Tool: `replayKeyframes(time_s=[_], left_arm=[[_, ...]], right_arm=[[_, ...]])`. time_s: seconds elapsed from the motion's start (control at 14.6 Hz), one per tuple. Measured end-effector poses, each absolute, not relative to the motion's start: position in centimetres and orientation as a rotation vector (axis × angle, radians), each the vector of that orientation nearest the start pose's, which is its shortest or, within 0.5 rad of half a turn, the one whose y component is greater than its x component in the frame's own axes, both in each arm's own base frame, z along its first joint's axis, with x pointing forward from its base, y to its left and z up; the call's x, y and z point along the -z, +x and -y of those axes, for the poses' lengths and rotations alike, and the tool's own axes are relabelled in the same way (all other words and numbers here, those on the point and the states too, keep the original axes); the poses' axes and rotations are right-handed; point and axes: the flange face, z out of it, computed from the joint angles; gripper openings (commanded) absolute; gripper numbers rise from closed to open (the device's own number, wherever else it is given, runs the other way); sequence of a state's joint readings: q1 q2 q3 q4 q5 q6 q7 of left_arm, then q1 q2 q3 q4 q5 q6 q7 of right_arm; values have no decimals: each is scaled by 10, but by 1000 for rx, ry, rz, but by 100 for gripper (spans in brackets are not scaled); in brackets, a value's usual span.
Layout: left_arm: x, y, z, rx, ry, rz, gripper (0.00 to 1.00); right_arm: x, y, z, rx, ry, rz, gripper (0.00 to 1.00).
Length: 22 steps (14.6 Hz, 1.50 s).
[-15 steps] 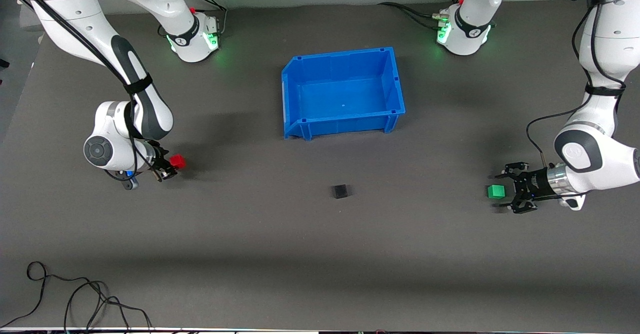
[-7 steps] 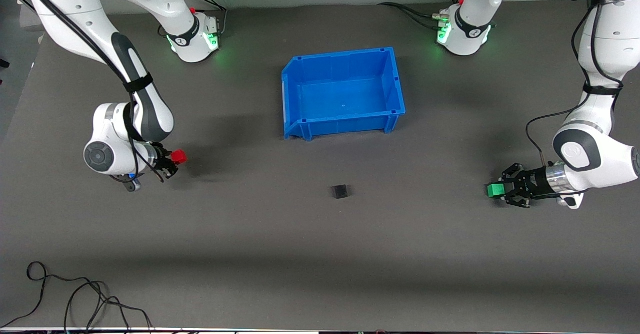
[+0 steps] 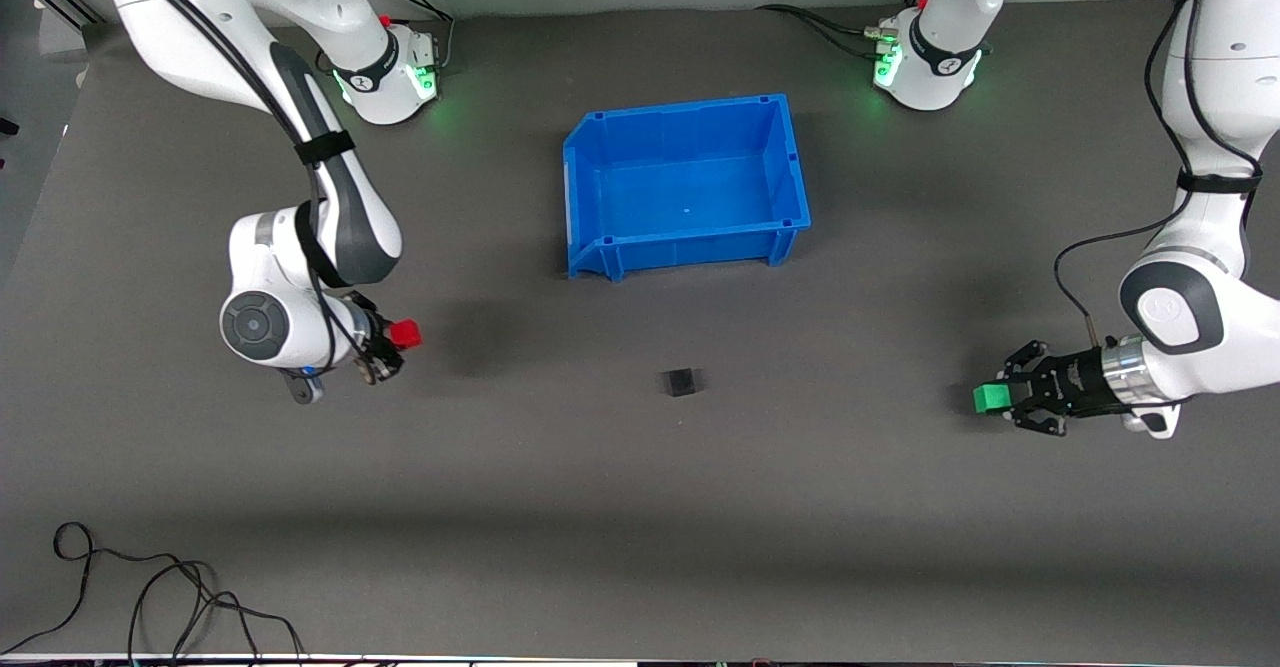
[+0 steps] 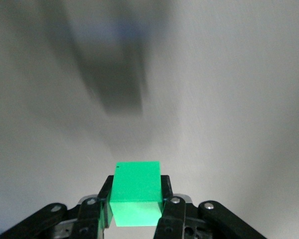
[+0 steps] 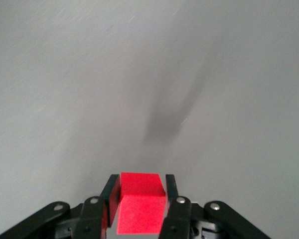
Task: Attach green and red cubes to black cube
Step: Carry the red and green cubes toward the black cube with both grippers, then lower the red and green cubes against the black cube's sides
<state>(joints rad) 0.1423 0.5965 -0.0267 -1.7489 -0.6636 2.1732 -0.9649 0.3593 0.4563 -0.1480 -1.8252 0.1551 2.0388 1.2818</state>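
Right gripper is gripping the red cube w/ fingers clamped on it, over the counter toward the right arm's end. Left gripper is clamping the green cube near the left arm's end edge. Black cube is sitting mid-counter — nearer the front camera than the blue bin, well apart from both.

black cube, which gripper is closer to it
Right. The right gripper holds the red cube closer to the black cube; the left gripper with the green cube is slightly farther.
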Motion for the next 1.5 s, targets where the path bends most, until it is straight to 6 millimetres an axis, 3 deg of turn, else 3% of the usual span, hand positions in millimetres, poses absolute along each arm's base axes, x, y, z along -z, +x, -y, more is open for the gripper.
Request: replayKeyframes(time_s=[0.14, 0.34, 0.55, 0.75, 0.96, 1.16, 1.5], left_arm=[[-231, 657, -8, -678, -2571, 2350, 20], [-236, 660, 60, -720, -2638, 2311, 19], [-238, 659, 124, -674, -2627, 2366, 18], [-235, 649, 193, -606, -2555, 2448, 18], [-228, 635, 246, -568, -2482, 2517, 18], [-206, 616, 286, -561, -2406, 2549, 18], [-180, 591, 333, -504, -2326, 2616, 19]], right_arm=[[-272, 614, -183, -369, -2609, -1818, 30], [-265, 633, -262, -306, -2469, -1995, 30], [-239, 648, -331, -320, -2339, -2086, 29], [-214, 659, -379, -347, -2213, -2123, 28], [-195, 648, -417, -367, -2173, -2117, 28], [-183, 634, -440, -363, -2191, -2097, 27], [-183, 627, -452, -342, -2220, -2070, 27]])
